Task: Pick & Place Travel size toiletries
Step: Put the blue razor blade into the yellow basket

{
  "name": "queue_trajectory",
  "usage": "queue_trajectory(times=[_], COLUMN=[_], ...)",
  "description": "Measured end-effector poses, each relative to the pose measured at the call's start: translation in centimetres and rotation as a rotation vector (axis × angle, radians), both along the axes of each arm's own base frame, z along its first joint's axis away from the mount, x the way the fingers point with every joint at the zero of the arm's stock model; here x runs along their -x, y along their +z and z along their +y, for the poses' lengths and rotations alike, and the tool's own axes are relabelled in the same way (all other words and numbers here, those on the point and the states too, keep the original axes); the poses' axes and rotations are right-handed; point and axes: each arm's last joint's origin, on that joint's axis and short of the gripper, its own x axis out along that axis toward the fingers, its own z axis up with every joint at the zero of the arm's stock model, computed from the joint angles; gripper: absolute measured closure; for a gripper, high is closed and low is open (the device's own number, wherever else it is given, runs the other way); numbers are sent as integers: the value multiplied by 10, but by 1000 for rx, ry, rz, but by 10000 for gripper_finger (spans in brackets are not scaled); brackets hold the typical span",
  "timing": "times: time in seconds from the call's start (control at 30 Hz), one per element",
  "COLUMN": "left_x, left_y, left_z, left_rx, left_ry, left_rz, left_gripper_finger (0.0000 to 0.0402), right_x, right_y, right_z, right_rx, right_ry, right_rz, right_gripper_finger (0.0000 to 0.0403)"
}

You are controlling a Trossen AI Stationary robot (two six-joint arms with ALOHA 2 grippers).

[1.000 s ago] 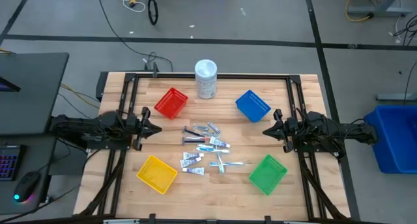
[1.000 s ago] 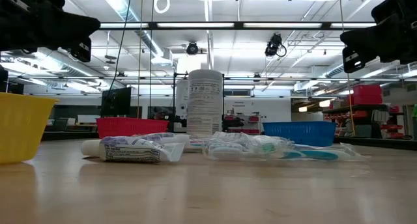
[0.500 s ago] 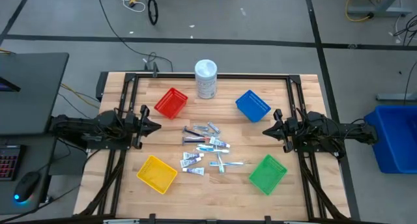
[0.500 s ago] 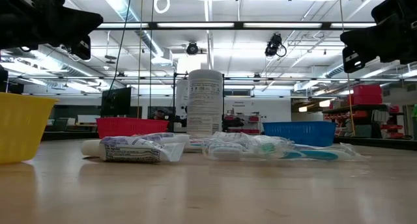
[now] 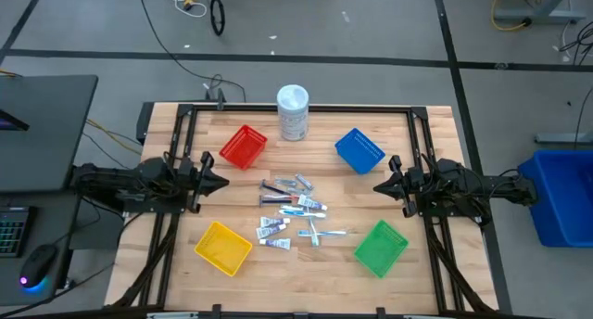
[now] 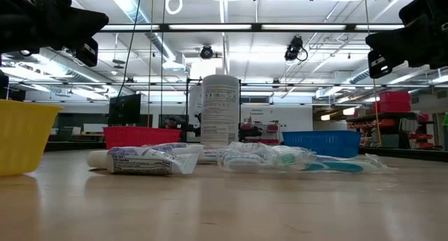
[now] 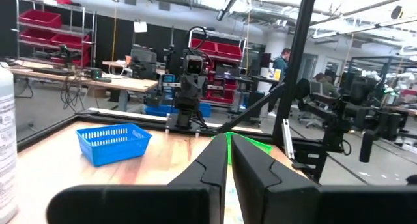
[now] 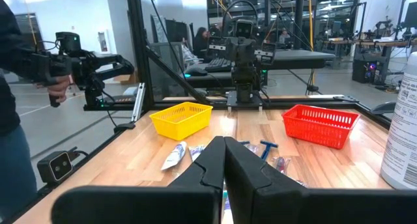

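We see the travel size toiletries point(image 5: 295, 210) heaped mid-worktop point(image 5: 306, 263) between four baskets — untouched. Left pincer point(image 5: 225, 181) and right pincer point(image 5: 377, 186) hover at opposite edges, fingers pressed together, holding nothing.

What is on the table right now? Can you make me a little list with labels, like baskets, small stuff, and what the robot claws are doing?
table: light wooden table top
baskets: red plastic basket, blue plastic basket, yellow plastic basket, green plastic basket, one toward each corner
tall item: white cylindrical container, upright at the far edge
small stuff: pile of small tubes, sticks and packets in the middle, none in a basket
left claw: shut, empty, waiting at the left side
right claw: shut, empty, waiting at the right side
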Motion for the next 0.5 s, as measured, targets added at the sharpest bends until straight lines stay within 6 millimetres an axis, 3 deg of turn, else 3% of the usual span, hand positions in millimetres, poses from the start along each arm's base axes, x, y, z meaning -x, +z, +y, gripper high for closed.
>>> queue_trajectory(times=[0.2,0.5], left_x=[1,-1], left_y=[2,21], left_z=[0,-1], left_rx=[-8,-23], left_ry=[-12,-16], left_rz=[28,60], left_gripper_finger=[375,375], right_x=[0,0], right_y=[0,0], right_z=[0,0], right_rx=[0,0], right_ry=[0,0], right_rz=[0,0], right_gripper_finger=[387,387])
